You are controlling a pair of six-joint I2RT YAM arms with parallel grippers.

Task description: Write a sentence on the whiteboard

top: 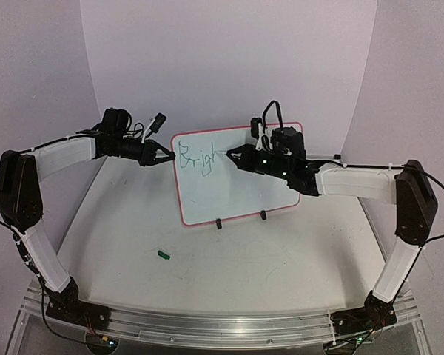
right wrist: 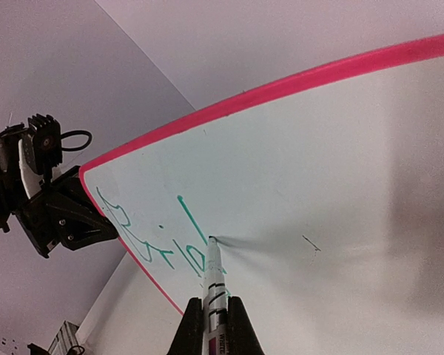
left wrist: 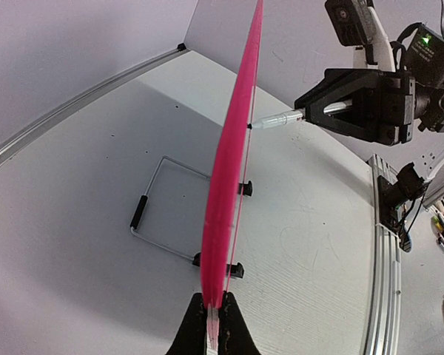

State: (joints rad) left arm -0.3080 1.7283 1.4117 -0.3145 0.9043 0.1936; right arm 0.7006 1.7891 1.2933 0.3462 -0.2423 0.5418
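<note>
While the left claw (top: pixel 165 154) is pressed together on the left rim of the whiteboard (top: pixel 237 185), pinching it edge-on between both fingers, the right claw (top: pixel 229 155) is clamped on a marker (right wrist: pixel 213 285). Marker sticks straight out past the fingertips, tip touching the board face at the end of green handwriting (top: pixel 196 161) that reads roughly "Brigh", upper left area. Right claw's fingers are not on the board, only the marker tip.

Around it, near to far:
- aluminium rail (top: pixel 222 325) along the near edge, arm bases bolted on it
- small dark green piece (top: pixel 163 254) lying loose on the worktop (top: pixel 281 266), left of centre, well apart from the board
- two black clip feet (top: pixel 218 224) under the board's bottom rim; board stands nearly upright mid-worktop, writing face toward the arms
- bent wire stand (left wrist: pixel 159 207) with a black sleeve behind the board, lying flat, ends running to the board's base
- curved pale backdrop behind everything

Nothing sits between either claw and the board.

Materials: board face glossy white, thin red-pink rim, rounded corners. Marker barrel white with dark print, dark tip. Worktop matte white, faint grain. Claws black, angular; arm links white-wrapped.
</note>
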